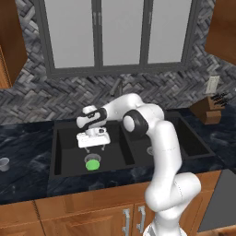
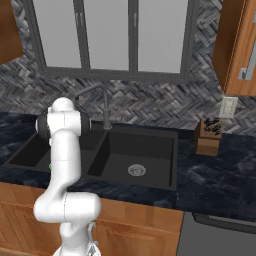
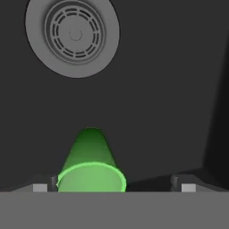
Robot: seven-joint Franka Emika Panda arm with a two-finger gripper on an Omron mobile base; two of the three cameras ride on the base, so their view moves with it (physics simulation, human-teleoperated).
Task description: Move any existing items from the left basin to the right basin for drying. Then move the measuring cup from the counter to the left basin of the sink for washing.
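Note:
A small bright green tumbler point(image 1: 93, 162) stands upright on the floor of the left basin point(image 1: 67, 154), just in front of its round steel drain point(image 3: 73, 33). My gripper point(image 1: 94, 148) hangs open directly above it and points down. In the hand view the tumbler point(image 3: 91, 167) sits between the gripper point(image 3: 114, 188) tips, closer to the left fingertip point(image 3: 39, 188), and touches neither. The right basin point(image 1: 177, 138) holds nothing but its drain point(image 2: 137, 170). The tiny grey measuring cup point(image 1: 3, 163) rests on the counter point(image 1: 25, 152) at the far left edge.
A dark slim faucet point(image 2: 103, 107) rises behind the sink's centre divider point(image 1: 127, 147). A wooden knife block point(image 1: 209, 109) stands on the counter to the right of the sink. Wooden wall cabinets hang at both upper sides, and a window fills the back wall.

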